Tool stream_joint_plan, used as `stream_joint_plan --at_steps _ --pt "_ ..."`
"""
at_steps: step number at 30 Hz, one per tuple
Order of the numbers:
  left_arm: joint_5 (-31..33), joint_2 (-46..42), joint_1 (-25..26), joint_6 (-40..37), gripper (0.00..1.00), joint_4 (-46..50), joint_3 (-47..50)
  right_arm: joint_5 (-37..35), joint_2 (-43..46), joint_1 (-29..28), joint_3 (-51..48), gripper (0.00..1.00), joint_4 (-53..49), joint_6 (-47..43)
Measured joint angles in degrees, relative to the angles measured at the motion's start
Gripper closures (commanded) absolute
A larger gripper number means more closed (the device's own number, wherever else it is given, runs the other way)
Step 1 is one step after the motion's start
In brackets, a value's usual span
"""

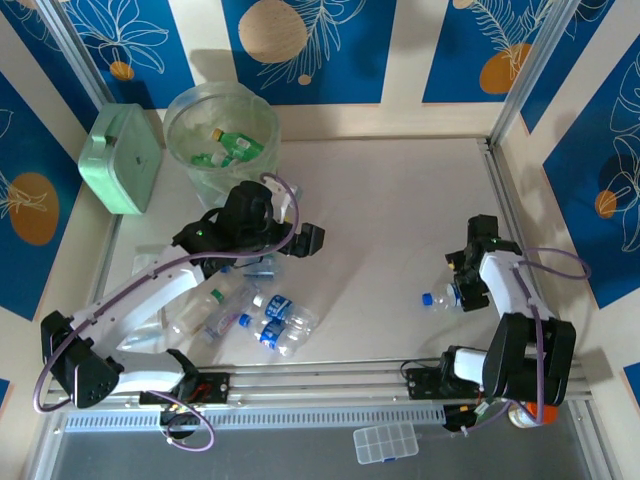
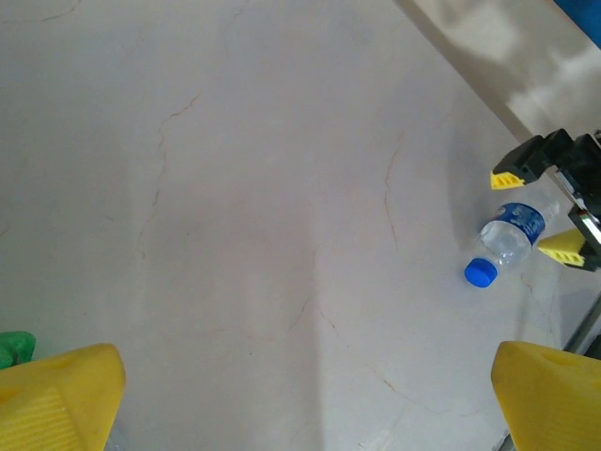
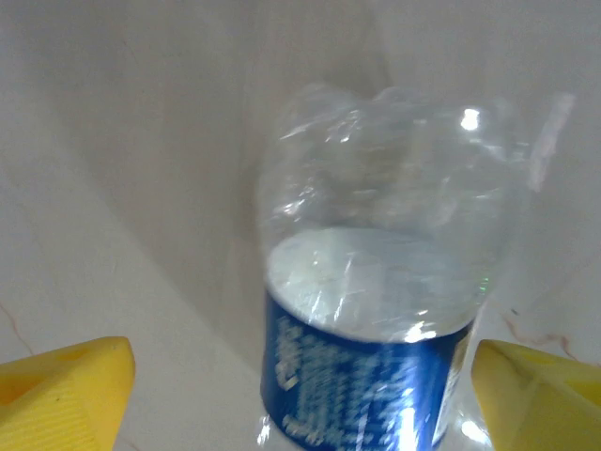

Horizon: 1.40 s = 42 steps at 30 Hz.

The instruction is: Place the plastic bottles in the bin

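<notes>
1. While a few plastic bottles already lie in the bin at the far left of the bench, I judge from above that most of the job is left. A cluster of bottles lies on the bench near my left arm's base, and a lone bottle lies on its side to the right. My left arm reaches forward with its elbow bent, and the left tool hangs between the cluster and the bin. My right arm folds back over its own base, with the right tool low at the lone bottle.

2. From the left wrist, my left tool stands wide apart with nothing between its fingertips, over bare bench. Far to the right lies the lone bottle, blue cap nearer. The right tool straddles its body, one yellow tip on each side.

3. From the right wrist, my right tool is apart around the lone bottle, blue label nearest and crumpled clear plastic beyond. One pad stands clear of the plastic. The other is just beside it, and I cannot tell whether it touches. Nothing is clamped yet, so closing on this bottle looks like the step in hand, then carrying it across to the bin.
</notes>
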<state>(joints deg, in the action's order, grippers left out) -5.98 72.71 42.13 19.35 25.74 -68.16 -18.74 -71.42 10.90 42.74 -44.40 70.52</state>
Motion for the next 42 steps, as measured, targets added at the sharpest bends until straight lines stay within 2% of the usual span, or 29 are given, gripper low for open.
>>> stream_joint_plan --at_steps 2,5,13,17,21,26,28,34,38,40,42 --pt "-0.07 0.07 0.00 -0.24 0.01 -0.26 0.48 0.70 -1.40 0.98 -1.01 0.13 2.58 0.09" --pt "-0.22 0.57 0.00 -0.39 0.01 -0.39 0.63 1.53 -3.19 2.08 -2.89 0.24 5.11 0.55" --pt "-0.22 0.98 0.00 -0.46 0.01 -0.48 0.63 4.66 -5.92 2.75 -5.55 0.63 11.04 1.29" --pt "-0.17 0.98 0.00 -0.92 0.01 -0.46 0.63 6.23 -6.16 2.80 -5.64 0.71 14.16 2.25" --pt "-0.20 0.98 0.00 -1.03 0.00 -0.46 0.61 10.47 -6.64 1.88 -5.66 0.72 17.86 4.63" --pt "-0.59 1.14 0.00 -0.09 0.00 -0.46 0.15 15.17 -2.89 -7.69 -5.60 0.72 14.75 8.48" --pt "-0.92 1.31 0.00 0.55 0.00 -0.61 0.07 16.48 2.38 -11.65 -5.57 0.72 11.82 10.14" --pt "-1.53 1.90 0.00 2.34 0.00 -0.90 0.07 17.31 20.81 -18.71 -5.73 0.72 1.20 14.82" --pt "-2.16 2.32 0.00 2.89 0.00 -0.87 0.02 17.49 33.18 -23.69 -11.34 0.72 -1.09 19.65" --pt "-2.51 2.82 0.00 2.89 0.00 -0.83 -0.48 17.46 36.57 -25.16 -14.91 0.73 -0.76 21.44" --pt "-2.78 3.56 0.00 2.89 0.00 -0.79 -1.53 17.49 36.00 -25.09 -16.61 0.73 0.66 21.75"
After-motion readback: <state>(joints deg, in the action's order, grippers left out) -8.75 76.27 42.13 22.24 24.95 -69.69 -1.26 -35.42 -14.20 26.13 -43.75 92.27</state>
